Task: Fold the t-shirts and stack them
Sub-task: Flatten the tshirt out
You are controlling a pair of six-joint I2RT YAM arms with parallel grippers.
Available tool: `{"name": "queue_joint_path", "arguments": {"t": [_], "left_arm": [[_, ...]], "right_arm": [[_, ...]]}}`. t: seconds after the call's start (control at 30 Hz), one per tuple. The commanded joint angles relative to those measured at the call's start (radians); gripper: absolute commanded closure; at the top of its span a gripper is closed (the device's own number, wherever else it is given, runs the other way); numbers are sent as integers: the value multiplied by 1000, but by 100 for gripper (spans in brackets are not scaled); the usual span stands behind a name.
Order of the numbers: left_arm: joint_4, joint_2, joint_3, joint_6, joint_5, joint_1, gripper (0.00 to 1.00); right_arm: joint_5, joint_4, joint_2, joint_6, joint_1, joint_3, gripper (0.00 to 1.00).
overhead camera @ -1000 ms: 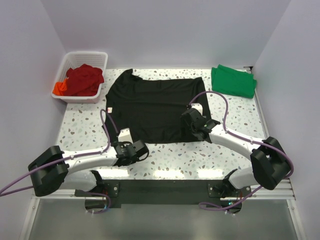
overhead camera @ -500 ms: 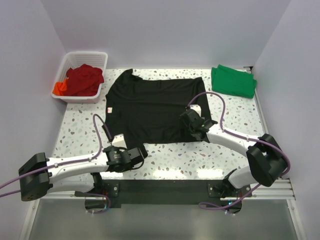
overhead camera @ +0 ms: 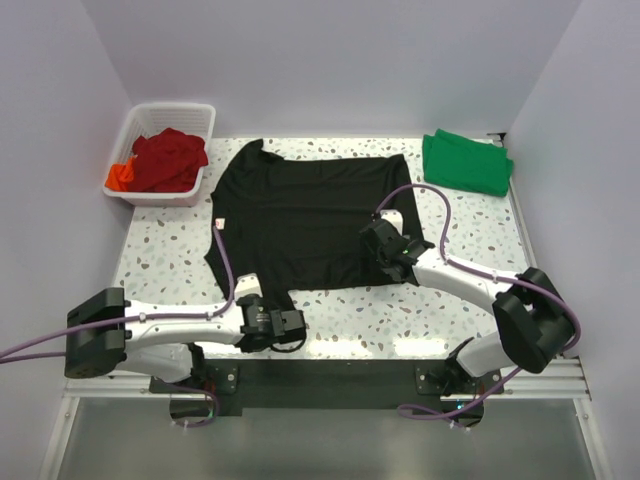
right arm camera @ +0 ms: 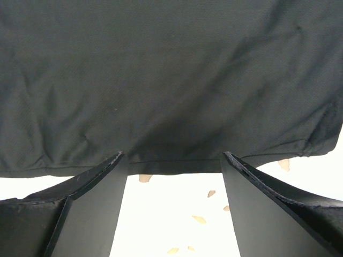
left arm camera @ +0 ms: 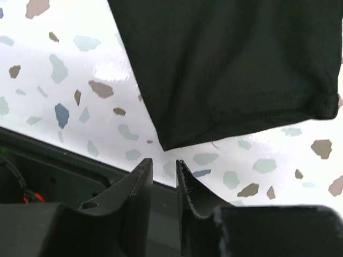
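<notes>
The black t-shirt [overhead camera: 305,215] lay flat mid-desk [overhead camera: 160,250]. The right claw [right arm camera: 174,176] gaped wide at its near hem; the left claw [left arm camera: 161,179] stood barely parted, empty, beside the corner. Both should pinch the hem evenly.

A white slatted basket [overhead camera: 196,122] sat at the far left corner of the table [overhead camera: 160,250], its near edge hanging a little past the tabletop's left side. The tabletop was white with scattered grey, brown and bluish flecks, glossy enough to throw back bright patches of light along its near edge, and it was closed in by plain pale walls [overhead camera: 330,60] at the back and on both sides. A dark mounting plate [overhead camera: 330,380] ran along the front of the table, with a ribbed metal rail [overhead camera: 570,375] showing at its right end.
</notes>
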Motion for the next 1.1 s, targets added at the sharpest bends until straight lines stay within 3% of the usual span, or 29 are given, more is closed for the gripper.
{"name": "queue_joint_path", "arguments": {"t": [0.0,0.17,0.5,0.7,0.87,1.07], "left_arm": [[-158,7,59,-174,-31,-57,68],[-195,-21,65,-272,-35,-99,63],[-106,68,175,-242,-233,-88,40],[139,47,93,6,-194,80,39],[315,43,53,194,-160,220,39],[438,154,100,386,-134,383,38]], "right_arm": [[61,-19,-41,41,8,29,25],[136,-70,-78,52,8,42,23],[155,-67,-98,66,-36,-29,24],[49,-25,-142,3,-216,-85,26],[35,-12,-104,-37,-219,-54,26],[-3,41,-49,-65,-219,-39,26]]}}
